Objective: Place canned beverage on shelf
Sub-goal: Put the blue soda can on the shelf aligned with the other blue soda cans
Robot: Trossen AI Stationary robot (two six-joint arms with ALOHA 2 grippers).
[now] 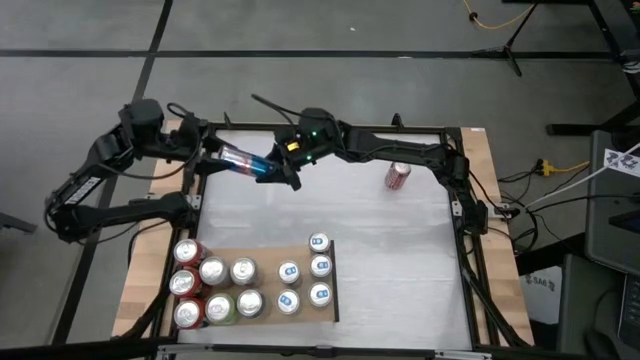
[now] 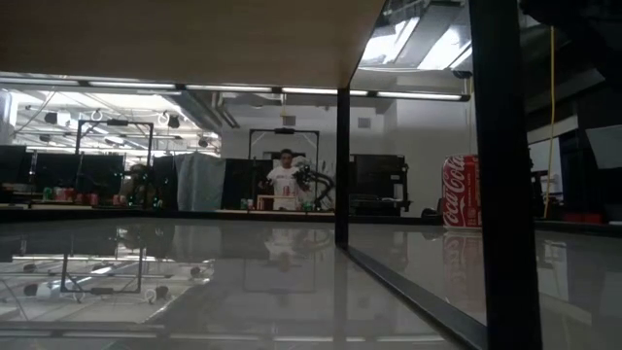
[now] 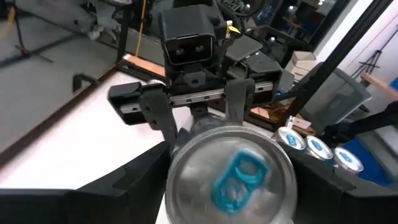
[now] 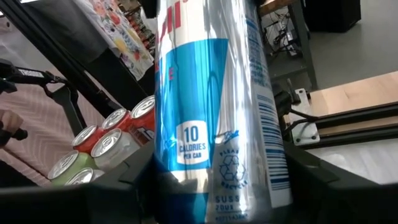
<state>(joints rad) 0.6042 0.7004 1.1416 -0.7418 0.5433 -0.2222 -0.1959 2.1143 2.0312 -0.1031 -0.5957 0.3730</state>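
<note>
step: slim silver-and-blue can [image 1: 243, 160] gripped by right gripper, left gripper [image 1: 222, 152] open around it, handover.
next: left gripper closes, right gripper releases; can is carried to light-brown wooden shelf [image 1: 263, 255].

Grey concrete floor [image 1: 300, 30], a yellow cable [image 1: 500, 20], ceiling strip lights [image 2: 126, 85], dark lab benches beyond.

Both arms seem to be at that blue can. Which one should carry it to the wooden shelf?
Left, probably. The shelf lies on the left arm's side of the table, and the left gripper is already open around the blue can, which the right gripper holds.
</note>
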